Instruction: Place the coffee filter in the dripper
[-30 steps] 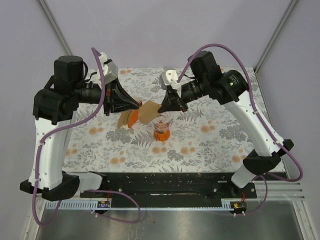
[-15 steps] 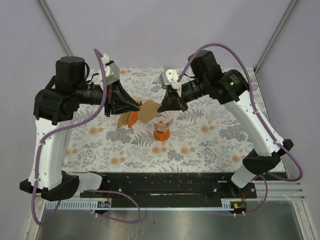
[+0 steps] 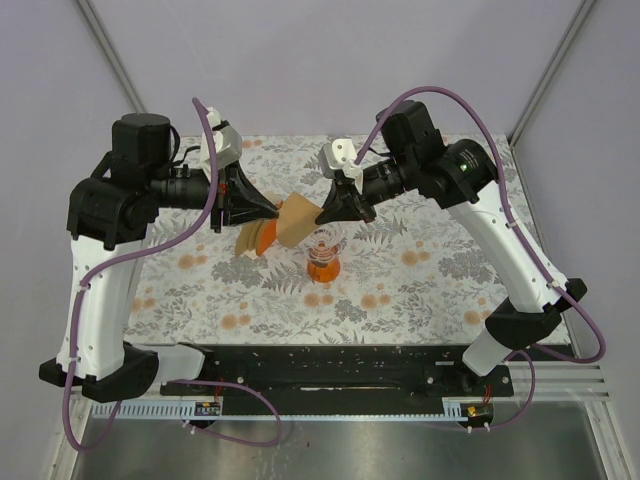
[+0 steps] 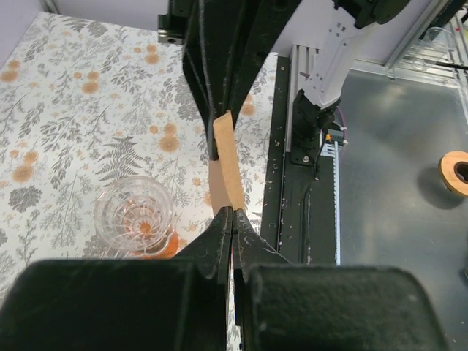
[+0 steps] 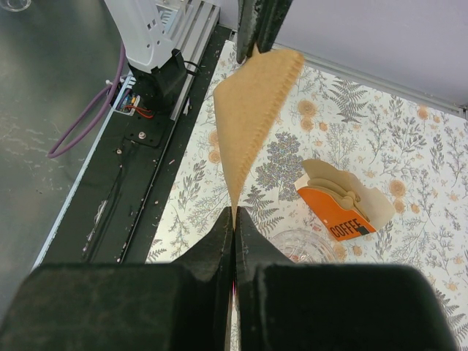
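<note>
The coffee filter (image 3: 296, 222) is a flat, light-brown paper fan held in the air between both grippers, just up and left of the dripper (image 3: 323, 256). My left gripper (image 3: 276, 209) is shut on the filter's left edge, and the left wrist view shows the filter (image 4: 226, 172) edge-on at the closed fingertips (image 4: 232, 213). My right gripper (image 3: 321, 216) is shut on the opposite corner, with the filter (image 5: 253, 110) rising from its closed tips (image 5: 233, 212). The clear ribbed dripper (image 4: 136, 216) with its orange base stands upright on the floral mat with nothing in it.
A bundle of brown filters in an orange holder (image 3: 256, 238) marked COFFEE (image 5: 338, 216) lies on the mat left of the dripper, below the left gripper. The black base rail (image 3: 330, 375) runs along the near edge. Frame posts rise at the back corners.
The left gripper's jaws opened slightly and then shut on the filter's edge. The filter has tipped a little more upright between the two grippers. The right arm has held still.
</note>
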